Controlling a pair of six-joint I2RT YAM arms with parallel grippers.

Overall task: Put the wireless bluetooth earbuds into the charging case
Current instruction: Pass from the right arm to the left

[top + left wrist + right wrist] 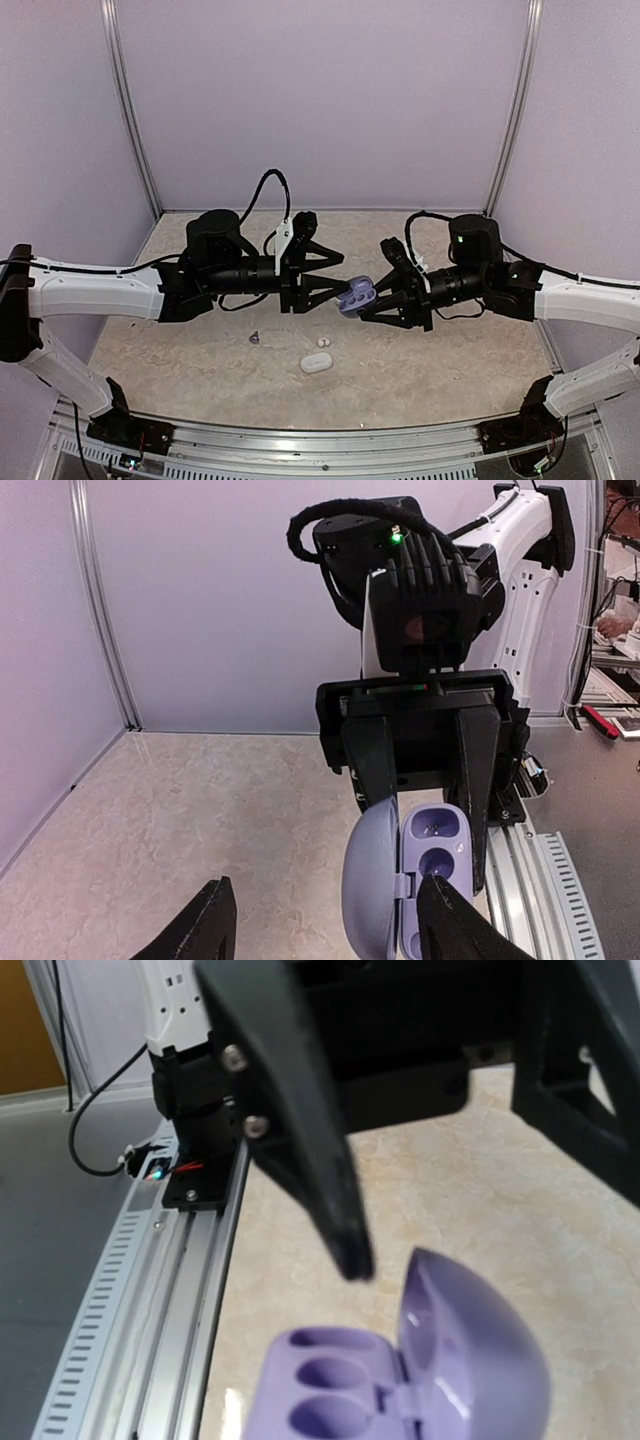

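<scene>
My right gripper [366, 300] is shut on an open lilac charging case [356, 296] and holds it in the air above the middle of the table. The case's lid stands open and its sockets are empty in the left wrist view [432, 845] and the right wrist view [330, 1395]. My left gripper [338, 285] is open and empty, facing the case, with one fingertip [447, 910] in front of the case's base. One small dark earbud [255, 338] and one white earbud [323, 342] lie on the table below. No other buds show.
A closed white pebble-shaped case [316, 363] lies on the table just in front of the white bud. A metal rail [300, 440] runs along the near table edge. Lilac walls enclose the table on three sides.
</scene>
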